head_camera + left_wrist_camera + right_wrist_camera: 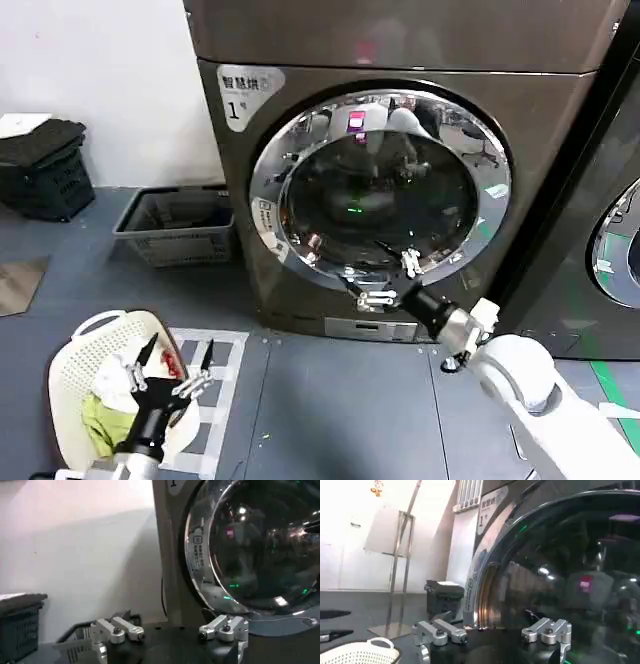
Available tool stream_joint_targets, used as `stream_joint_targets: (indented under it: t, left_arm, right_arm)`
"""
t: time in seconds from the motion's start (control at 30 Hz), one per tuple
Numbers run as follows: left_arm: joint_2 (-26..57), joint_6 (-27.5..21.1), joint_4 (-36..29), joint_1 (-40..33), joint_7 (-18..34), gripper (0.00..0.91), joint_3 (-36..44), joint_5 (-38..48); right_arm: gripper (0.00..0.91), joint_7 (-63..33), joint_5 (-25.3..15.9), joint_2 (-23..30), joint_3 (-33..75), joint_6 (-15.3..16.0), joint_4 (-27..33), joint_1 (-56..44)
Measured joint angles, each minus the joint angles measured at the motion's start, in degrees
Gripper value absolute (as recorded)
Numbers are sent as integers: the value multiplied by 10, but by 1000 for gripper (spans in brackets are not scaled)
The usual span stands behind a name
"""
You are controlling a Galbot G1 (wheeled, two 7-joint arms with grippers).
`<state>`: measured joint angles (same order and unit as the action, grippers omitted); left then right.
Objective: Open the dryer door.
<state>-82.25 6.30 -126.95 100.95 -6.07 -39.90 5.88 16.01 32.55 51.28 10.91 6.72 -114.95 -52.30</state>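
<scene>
- At the far left of the head view, a dark crate [42,168] sits by the white wall, and a grey basket [178,226] rests on the floor just beside the bronze-grey dryer [300,120].
- Lower left, the left gripper [178,364] hangs above a white laundry basket [100,390] holding cloth, its fingers spread wide, well apart from the machine.
- The left wrist view adds the left gripper's two finger bases [122,630] set far apart, with the door's chrome rim [200,575] beyond them.
- In the middle, the dryer door [380,190] is closed flat against the machine front, below and to the right of the white "1" label [245,95].
- The right gripper [385,280] is at the door's lower rim, fingers spread wide, holding nothing; actual contact with the rim cannot be told.
- The right wrist view shows the dark glass [570,580] very close, plus a metal stand [402,570] by the wall.
- Far right, a darker machine [600,250] stands beside the dryer.
</scene>
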Motion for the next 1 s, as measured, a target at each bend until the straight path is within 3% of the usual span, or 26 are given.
stream_joint_targets:
  t: [1.0]
  left_arm:
    - [-6, 1, -1, 2, 0, 907, 0, -3]
  right_arm:
    - [907, 0, 17, 17, -90, 9, 47, 95]
